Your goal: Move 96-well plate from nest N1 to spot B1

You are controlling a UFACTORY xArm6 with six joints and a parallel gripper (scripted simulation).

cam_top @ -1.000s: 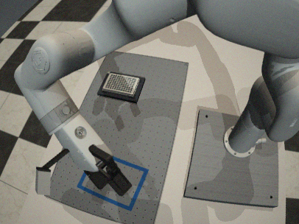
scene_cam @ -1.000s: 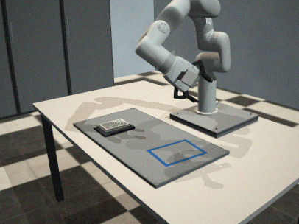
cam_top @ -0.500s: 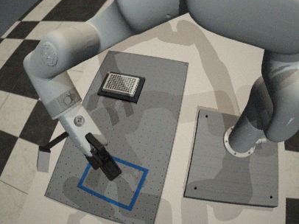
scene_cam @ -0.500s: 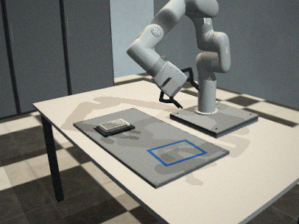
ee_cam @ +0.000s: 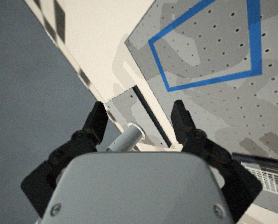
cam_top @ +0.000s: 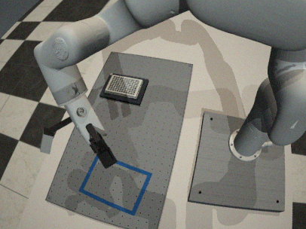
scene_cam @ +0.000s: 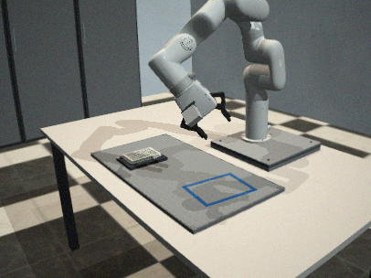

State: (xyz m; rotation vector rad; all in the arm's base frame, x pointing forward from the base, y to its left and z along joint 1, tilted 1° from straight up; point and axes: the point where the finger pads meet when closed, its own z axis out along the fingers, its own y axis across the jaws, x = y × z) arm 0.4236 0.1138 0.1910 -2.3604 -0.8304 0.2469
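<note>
The 96-well plate [cam_top: 124, 85] is white with a grid of wells and sits flat in the black plate nest [cam_top: 123, 90] at the far end of the grey deck. It also shows in the exterior view [scene_cam: 142, 154]. The blue taped outline [cam_top: 115, 186] marks the bench spot at the near end of the deck, also seen in the exterior view [scene_cam: 219, 188] and the wrist view [ee_cam: 210, 47]. My gripper [scene_cam: 206, 121] is open and empty. It hangs in the air well above the deck, between plate and outline. Its fingers frame the deck edge in the wrist view.
The arm's base stands on a grey mounting plate [cam_top: 239, 164] to the right of the deck [cam_top: 124, 134]. The deck has a grid of small holes. The table edge and the checkered floor lie to the left.
</note>
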